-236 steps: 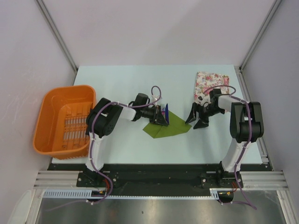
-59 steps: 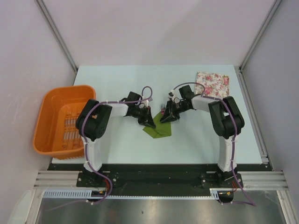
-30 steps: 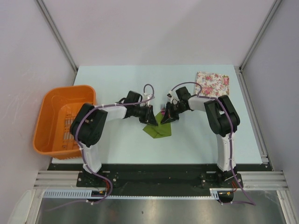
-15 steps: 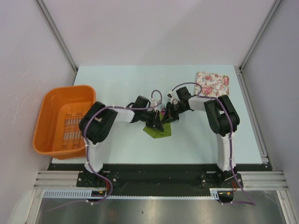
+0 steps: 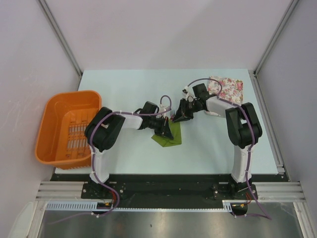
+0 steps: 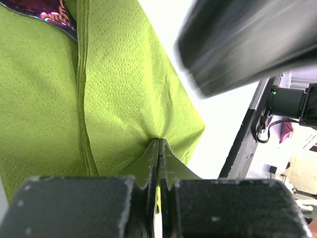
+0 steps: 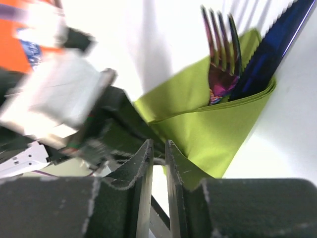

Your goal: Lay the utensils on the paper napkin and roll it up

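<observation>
We see the green napkin [image 5: 171,139] folded into a pocket near the middle of the desk [image 5: 124,89], just in front of the 2 end effectors. The left end effector [image 6: 159,144] is clamped tight on a raised pleat of the napkin, fingers pressed together with only the paper between them. The right end effector [image 7: 158,145] sits just beyond the napkin's far edge with its fingers drawn almost together, a slim gap left; nothing is caught there. From the pocket's open end stick out 2 utensils, a fork [image 7: 220,59] with purple tines and a dark blue knife [image 7: 272,47] touching beside it. A floral pad [image 5: 228,88] lies at the far right corner, an orange basket [image 5: 47,124] at the left edge.
</observation>
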Action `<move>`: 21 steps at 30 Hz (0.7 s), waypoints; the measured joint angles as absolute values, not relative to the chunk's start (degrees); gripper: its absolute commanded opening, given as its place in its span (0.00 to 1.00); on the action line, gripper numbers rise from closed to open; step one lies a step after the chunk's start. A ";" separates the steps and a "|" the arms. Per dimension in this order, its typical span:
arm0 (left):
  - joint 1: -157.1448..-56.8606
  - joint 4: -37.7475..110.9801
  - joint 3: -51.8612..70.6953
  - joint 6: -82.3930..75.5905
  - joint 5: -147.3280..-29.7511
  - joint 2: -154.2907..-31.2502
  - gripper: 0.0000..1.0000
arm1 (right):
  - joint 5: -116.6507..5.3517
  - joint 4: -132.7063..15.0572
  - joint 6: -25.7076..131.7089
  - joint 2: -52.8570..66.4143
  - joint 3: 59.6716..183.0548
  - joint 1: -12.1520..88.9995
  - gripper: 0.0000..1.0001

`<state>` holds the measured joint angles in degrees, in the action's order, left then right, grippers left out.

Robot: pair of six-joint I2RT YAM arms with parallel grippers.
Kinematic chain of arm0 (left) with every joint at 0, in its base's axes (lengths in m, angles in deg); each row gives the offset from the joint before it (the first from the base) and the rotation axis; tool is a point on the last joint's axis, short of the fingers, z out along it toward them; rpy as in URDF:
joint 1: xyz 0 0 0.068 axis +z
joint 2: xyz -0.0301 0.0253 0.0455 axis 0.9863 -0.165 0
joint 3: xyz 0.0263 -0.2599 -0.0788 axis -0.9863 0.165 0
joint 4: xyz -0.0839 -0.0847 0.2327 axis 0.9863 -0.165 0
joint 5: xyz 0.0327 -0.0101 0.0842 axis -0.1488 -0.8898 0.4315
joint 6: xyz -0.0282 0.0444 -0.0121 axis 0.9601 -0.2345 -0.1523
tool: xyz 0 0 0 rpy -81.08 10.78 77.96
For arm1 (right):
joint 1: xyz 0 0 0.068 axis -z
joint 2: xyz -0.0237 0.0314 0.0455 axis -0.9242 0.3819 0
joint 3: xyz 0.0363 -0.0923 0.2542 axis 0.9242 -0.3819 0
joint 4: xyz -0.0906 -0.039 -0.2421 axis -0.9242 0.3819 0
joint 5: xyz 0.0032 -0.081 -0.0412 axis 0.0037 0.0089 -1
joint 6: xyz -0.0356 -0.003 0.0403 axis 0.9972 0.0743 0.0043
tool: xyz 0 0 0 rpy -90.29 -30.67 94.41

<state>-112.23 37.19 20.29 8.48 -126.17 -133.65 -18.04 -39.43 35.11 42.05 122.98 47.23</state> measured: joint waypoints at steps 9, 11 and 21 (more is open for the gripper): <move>-111.97 37.04 20.03 8.46 -126.91 -134.00 0.00 | -21.14 -36.96 37.14 39.36 123.55 45.53 0.13; -111.97 36.93 19.96 8.44 -126.89 -134.03 0.00 | -22.04 -36.98 37.53 39.69 123.55 44.70 0.12; -111.88 36.73 19.85 7.76 -126.87 -134.03 0.09 | -25.64 -37.18 40.13 46.16 123.59 42.86 0.08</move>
